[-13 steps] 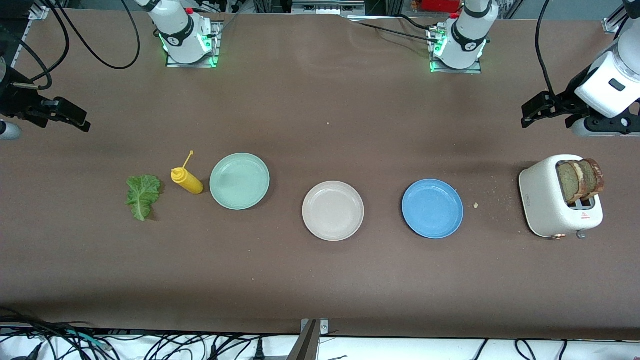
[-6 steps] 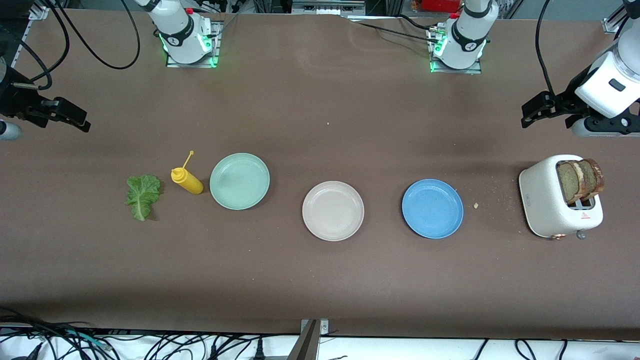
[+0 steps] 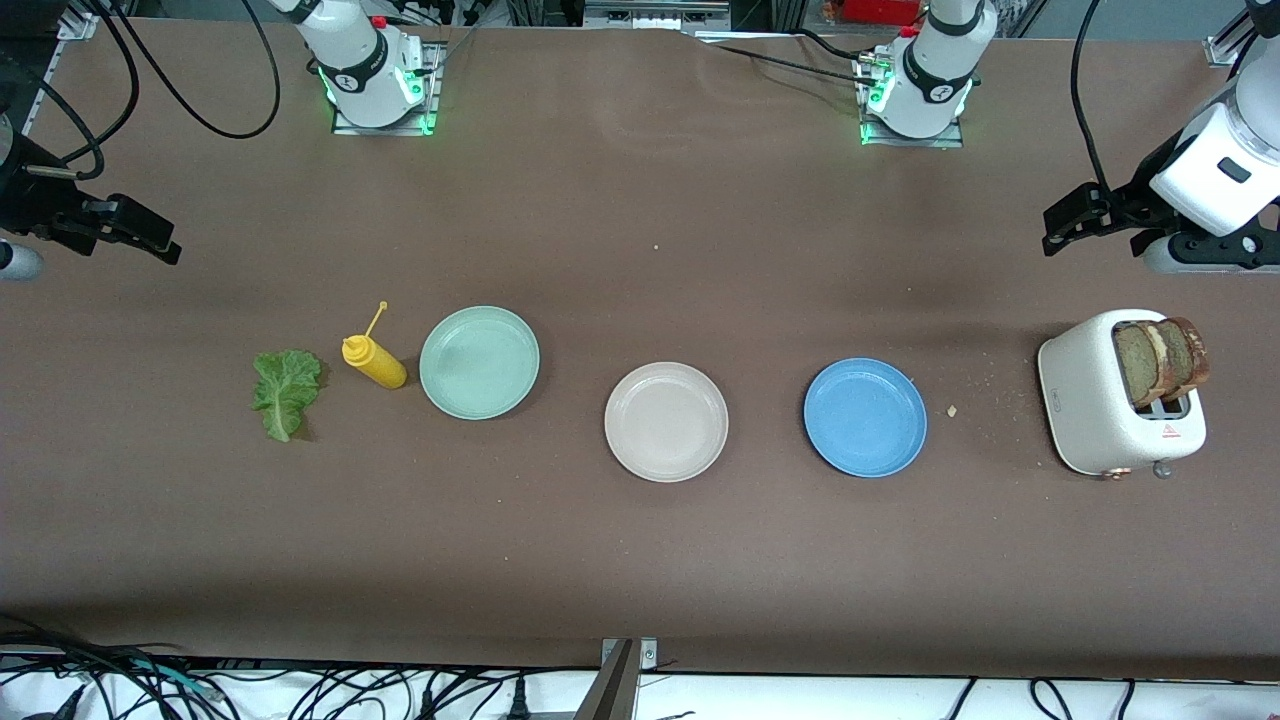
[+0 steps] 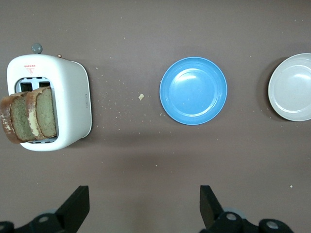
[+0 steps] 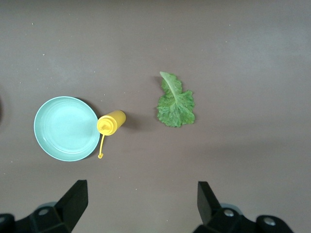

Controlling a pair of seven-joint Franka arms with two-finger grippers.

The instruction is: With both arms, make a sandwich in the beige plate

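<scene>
Over table ends, both claws unmoved, open.

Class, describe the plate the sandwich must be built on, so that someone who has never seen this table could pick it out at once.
Three round plates lie in a row across the brown table, between a white toaster and a yellow squeeze bottle. Take the middle one, the beige plate. Its pale off-white colour sets it apart from the blue plate toward the toaster and the mint-green plate beside the bottle.
</scene>
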